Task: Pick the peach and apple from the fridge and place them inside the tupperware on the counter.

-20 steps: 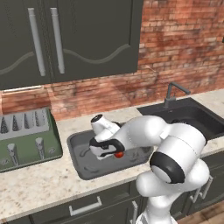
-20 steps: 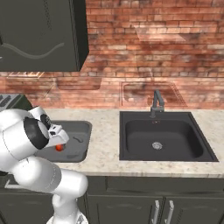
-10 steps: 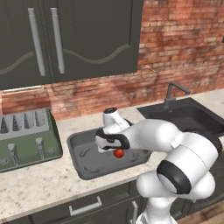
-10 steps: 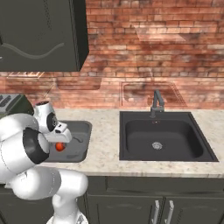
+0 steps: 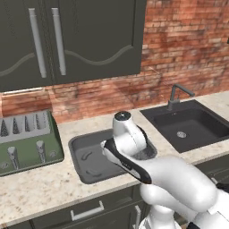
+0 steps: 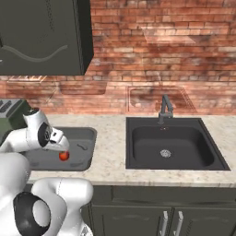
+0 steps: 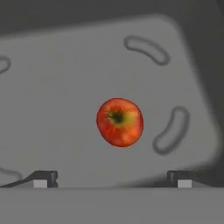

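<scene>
Claw: I see my claw [image 7: 112,179] with its two tips spread wide apart and nothing between them, poised above the tupperware.
Apple: a red apple [image 7: 120,121] with a yellow-green patch lies on the tupperware floor, clear of both tips; from my right base camera I see it [image 6: 63,156] just under the hand.
Tupperware: the dark grey tupperware [image 5: 85,156] sits on the counter [image 5: 40,185], between the toaster and the sink; my arm covers its right part in the left base camera.
Toaster: a green four-slot toaster [image 5: 27,143] stands just beside the tupperware.
Sink: a black sink [image 6: 173,147] with a faucet [image 6: 165,109] lies on the other side, apart from the tupperware.
</scene>
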You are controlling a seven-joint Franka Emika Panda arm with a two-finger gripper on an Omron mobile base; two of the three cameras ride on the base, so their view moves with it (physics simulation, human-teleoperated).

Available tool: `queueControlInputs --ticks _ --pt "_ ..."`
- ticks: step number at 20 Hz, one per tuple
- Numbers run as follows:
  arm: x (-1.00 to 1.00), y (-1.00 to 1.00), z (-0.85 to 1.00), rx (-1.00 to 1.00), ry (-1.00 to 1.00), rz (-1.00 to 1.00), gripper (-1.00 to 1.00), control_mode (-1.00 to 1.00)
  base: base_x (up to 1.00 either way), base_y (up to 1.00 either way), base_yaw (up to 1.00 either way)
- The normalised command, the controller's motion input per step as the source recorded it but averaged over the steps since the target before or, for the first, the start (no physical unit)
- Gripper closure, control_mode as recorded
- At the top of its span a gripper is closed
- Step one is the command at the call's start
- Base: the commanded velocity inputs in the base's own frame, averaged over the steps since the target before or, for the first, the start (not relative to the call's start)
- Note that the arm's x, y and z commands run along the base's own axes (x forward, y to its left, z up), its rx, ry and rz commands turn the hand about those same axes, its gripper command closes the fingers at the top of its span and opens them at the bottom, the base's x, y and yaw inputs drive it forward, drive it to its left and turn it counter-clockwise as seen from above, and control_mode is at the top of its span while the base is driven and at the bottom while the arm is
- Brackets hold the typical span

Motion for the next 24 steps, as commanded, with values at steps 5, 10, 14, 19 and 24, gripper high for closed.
queueControlInputs --ticks 5,10,14,19,24 --pt "-0.45 0.0 0.62 0.0 -0.13 0.0 -1.0 -1.0 0.0 0.0 0.0" --pt "-0.39 -0.01 0.65 0.0 -0.02 0.0 -1.0 -1.0 0.0 0.0 0.0" --pt "-0.31 -0.14 0.58 0.0 0.0 0.04 -1.0 -1.0 0.0 0.0 0.0" --pt "-0.24 -0.28 0.59 -0.01 0.0 0.12 -1.0 -1.0 0.0 0.0 0.0" --pt "-0.34 -0.38 0.56 -0.04 0.0 0.1 -1.0 -1.0 0.0 0.0 0.0"
